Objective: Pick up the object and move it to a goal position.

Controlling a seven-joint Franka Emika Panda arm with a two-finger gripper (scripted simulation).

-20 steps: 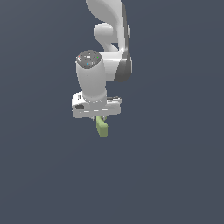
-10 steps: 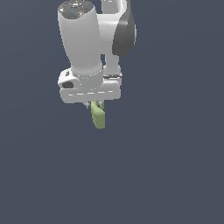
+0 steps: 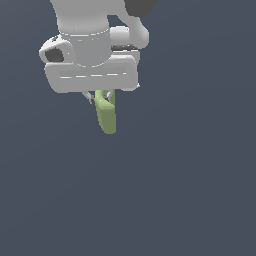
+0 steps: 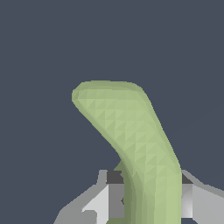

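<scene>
The object (image 3: 106, 116) is a small yellow-green, rounded, slightly bent block hanging below the white hand in the exterior view. My gripper (image 3: 102, 97) is shut on its upper end, and most of the fingers are hidden behind the hand's body. In the wrist view the object (image 4: 135, 144) fills the middle, clamped between the two grey fingers (image 4: 111, 197), and its free end bends away from the hand.
Only a plain dark grey-blue background shows around the arm in both views. The white arm and hand (image 3: 90, 55) fill the upper part of the exterior view.
The arm with the held object has come much closer to the exterior camera and risen in the picture. The object stays in the grip.
</scene>
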